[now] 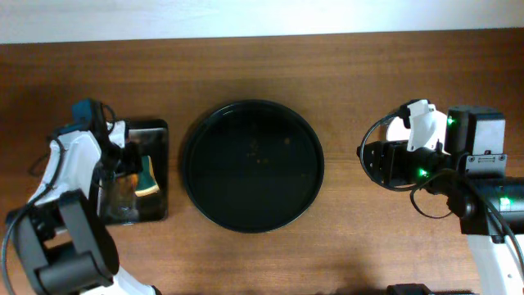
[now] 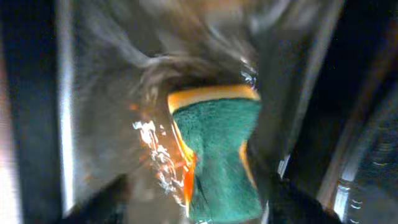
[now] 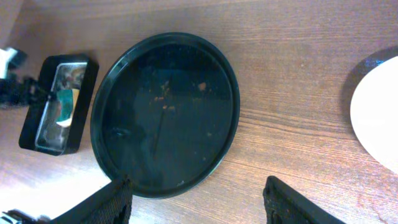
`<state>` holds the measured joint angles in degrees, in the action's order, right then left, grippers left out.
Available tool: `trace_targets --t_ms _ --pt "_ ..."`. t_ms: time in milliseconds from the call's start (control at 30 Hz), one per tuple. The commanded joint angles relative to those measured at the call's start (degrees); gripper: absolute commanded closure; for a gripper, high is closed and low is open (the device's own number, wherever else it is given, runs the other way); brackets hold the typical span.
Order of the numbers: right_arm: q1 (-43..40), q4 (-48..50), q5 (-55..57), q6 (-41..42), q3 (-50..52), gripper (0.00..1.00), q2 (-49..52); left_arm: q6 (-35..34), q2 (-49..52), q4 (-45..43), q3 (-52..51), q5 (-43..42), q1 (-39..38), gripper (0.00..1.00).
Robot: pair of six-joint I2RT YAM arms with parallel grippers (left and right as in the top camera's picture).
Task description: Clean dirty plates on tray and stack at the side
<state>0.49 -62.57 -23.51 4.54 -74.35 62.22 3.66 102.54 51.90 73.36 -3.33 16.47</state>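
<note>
We see the tray [image 1: 246,192] lying flat on the table [image 1: 344,65]. It is round, so it has no long axis, and a few orange specks [image 1: 286,141] dot its floor. A white plate [image 3: 379,118] lies flat, apart from the tray on the right arm's side. The right fingers [image 3: 118,199] hang spread wide, holding nothing. Just beside the tray's other side, the left fingers [image 1: 115,162] sit over the sponge [image 2: 217,155] in the small tray [image 1: 160,127]. Through the blur we can tell that they are spread, not pinching.

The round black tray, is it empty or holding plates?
Empty of plates. The black tray shows only its bare floor with a few orange specks.
</note>
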Motion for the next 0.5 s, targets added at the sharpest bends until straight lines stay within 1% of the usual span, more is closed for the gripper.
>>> trace_targets --t_ms 0,100,133,167,200,233,267,333,433,467 --pt "0.3 0.2 -0.5 0.4 -0.2 0.32 -0.1 -0.6 -8.0 1.2 2.2 -1.6 -0.3 0.27" --pt "0.3 0.6 -0.5 0.4 -0.2 0.32 -0.1 -0.6 -18.3 2.3 2.2 -1.7 -0.3 0.27" --pt "0.3 1.1 -0.5 0.4 -0.3 0.31 -0.2 -0.6 -24.7 3.1 2.2 -1.8 -0.3 0.25" --pt "0.3 1.9 -0.5 0.4 -0.3 0.31 -0.5 -0.6 -29.2 3.7 2.2 -1.8 -0.3 0.01" --pt "0.3 2.2 -0.5 0.3 -0.3 0.31 -1.1 -0.6 -34.2 4.6 2.2 -1.8 -0.3 0.01" --pt "0.3 2.4 -0.5 0.1 -0.3 0.31 -1.8 -0.6 -37.0 5.2 2.2 -1.8 -0.3 0.01" --pt "0.3 3.1 -0.5 -0.3 -0.4 0.29 -4.1 -0.6 -42.0 6.8 2.2 -1.8 -0.3 0.01" --pt "0.3 3.8 -0.5 -0.7 -0.3 0.26 -8.5 -0.6 -48.2 8.0 2.2 -1.9 -0.3 0.01" --pt "0.3 3.8 -0.5 -0.7 -0.3 0.25 -13.1 -0.6 -50.9 8.2 2.2 -3.3 -0.3 0.01" --pt "0.3 3.8 -0.5 -0.7 -0.3 0.01 -13.6 -0.6 -50.9 9.1 2.2 -3.3 -0.3 0.01"
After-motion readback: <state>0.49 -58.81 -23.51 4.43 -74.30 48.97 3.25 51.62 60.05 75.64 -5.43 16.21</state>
